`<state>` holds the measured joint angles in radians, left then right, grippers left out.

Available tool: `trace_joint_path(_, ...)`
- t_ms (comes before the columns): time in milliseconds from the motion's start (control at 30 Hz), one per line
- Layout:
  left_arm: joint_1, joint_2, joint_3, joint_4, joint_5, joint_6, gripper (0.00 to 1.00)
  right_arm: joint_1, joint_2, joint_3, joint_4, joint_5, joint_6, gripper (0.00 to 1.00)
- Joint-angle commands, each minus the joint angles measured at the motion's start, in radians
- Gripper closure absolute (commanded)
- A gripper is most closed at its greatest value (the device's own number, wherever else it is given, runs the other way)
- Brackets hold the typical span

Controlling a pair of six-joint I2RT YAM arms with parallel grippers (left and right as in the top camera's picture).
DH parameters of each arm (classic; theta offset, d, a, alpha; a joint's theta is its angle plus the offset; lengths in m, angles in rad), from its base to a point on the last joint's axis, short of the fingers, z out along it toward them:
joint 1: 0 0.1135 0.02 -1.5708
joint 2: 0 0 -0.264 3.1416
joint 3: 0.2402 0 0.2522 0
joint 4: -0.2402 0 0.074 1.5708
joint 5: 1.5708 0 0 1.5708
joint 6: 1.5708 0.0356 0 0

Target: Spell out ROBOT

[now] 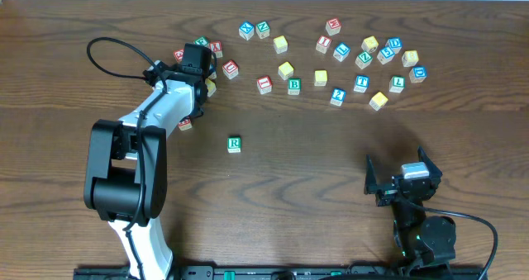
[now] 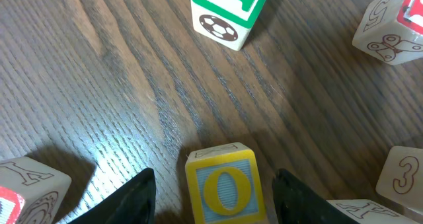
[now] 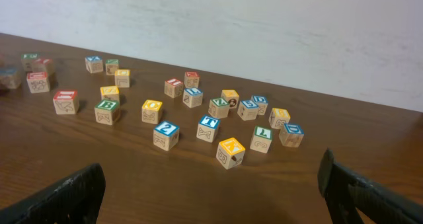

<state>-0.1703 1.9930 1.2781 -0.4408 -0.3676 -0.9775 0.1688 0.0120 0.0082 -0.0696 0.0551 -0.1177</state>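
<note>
Toward the far edge of the table (image 1: 331, 164), left of its middle, the left gripper (image 2: 215, 179) stands half-wide astride the O cube (image 2: 225, 187). Its dark fingers (image 2: 135, 201) are down at table level with a gap showing on each side, the left gap the larger, so nothing is gripped yet. The step looks like picking up this first O. To do it well, the jaws should shift a little to centre the cube, close squarely on its side faces and lift straight up, since a green-topped cube (image 2: 225, 12) sits just ahead and pale neighbours crowd both sides. It then belongs just right of the R cube (image 1: 234, 144), which lies alone nearer the near edge. The left arm reaches out from the near left corner, wrist tipped down. The right gripper (image 1: 402, 181) waits fully spread by the near right corner, its arm folded, facing the scattered cubes.
</note>
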Motion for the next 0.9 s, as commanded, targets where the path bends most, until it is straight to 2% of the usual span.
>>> trace_joint_path(0,0.004,0.021,0.021,-0.002,0.009,-0.023,0.44,-0.011,-0.003,-0.003,-0.002,-0.005,-0.011,0.01)
trace_joint_path(867,0.054,0.021,0.021,0.002,0.102,-0.023,0.49,-0.011,-0.003,-0.003,-0.002,-0.005,-0.011,0.01)
